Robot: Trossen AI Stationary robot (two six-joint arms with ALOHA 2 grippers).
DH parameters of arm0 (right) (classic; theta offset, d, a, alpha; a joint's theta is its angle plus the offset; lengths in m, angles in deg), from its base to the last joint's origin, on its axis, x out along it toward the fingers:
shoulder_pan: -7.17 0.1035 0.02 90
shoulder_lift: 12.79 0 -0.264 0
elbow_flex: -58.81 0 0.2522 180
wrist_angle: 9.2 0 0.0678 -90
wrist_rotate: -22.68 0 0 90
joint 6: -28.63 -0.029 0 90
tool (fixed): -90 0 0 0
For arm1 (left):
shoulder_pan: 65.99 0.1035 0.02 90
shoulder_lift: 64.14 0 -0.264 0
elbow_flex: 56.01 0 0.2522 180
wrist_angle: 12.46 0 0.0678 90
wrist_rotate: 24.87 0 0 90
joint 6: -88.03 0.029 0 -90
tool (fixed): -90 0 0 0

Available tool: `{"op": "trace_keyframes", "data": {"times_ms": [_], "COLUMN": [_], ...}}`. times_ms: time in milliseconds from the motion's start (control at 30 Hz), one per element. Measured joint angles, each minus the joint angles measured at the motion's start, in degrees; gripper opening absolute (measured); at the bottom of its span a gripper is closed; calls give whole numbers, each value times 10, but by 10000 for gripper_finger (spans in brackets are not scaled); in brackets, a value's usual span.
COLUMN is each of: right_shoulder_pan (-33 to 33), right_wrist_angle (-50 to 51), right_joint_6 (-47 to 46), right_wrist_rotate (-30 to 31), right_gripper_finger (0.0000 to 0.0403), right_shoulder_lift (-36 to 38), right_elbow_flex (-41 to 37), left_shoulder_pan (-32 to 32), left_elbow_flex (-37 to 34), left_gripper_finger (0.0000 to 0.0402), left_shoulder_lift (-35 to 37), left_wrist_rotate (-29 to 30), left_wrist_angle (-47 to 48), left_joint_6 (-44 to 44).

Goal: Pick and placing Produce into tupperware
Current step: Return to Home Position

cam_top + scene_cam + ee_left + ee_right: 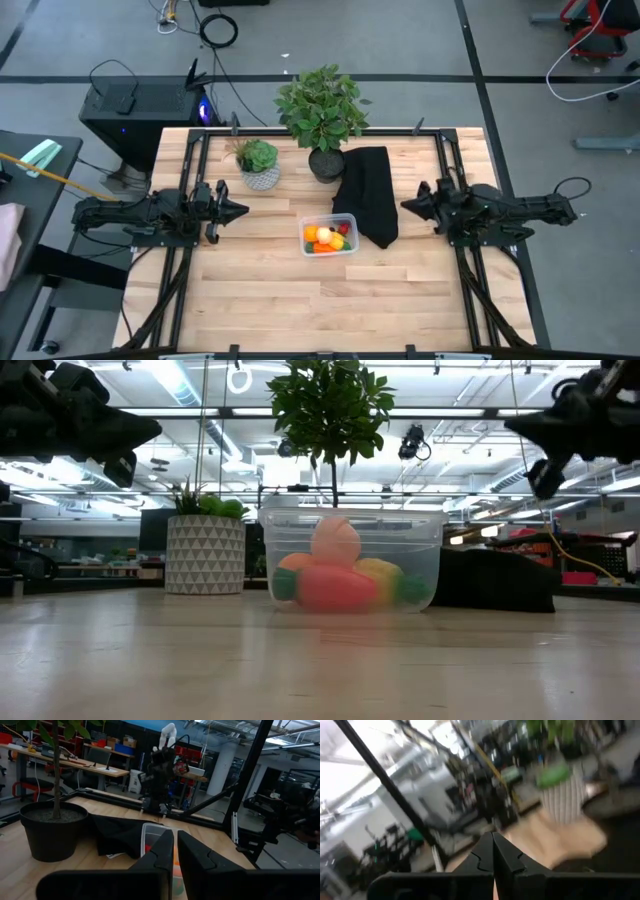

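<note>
Look first at the clear box (304, 224) near the middle of the table (260, 295), heaped with toy fruit (325, 238), with a pale peach ball (336, 540) on top and a black cloth (368, 200) just beside it. Could tip that top ball out with any bump to the box or tug on the cloth, so best to steer clear. Not much danger to see though, with the left fingers (160, 857) pinched to a thin slit and the right fingers (482, 854) pressed together, both holding nothing, up off the table and well apart from the box on either side.
</note>
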Motion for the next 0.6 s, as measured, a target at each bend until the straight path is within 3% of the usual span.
{"op": "trace_keyframes", "data": {"times_ms": [133,600], "right_shoulder_pan": [0,0], "right_wrist_angle": [61,48], "right_joint_6": [-13,44], "right_wrist_rotate": [-28,-104], "right_gripper_finger": [0,3], "right_shoulder_lift": [0,-1], "right_elbow_flex": [0,0], "left_shoulder_pan": [0,0], "left_elbow_flex": [0,0], "left_gripper_finger": [24,35], "left_shoulder_lift": [0,0], "left_wrist_rotate": [0,0], "left_wrist_angle": [0,0], "left_joint_6": [0,0]}}
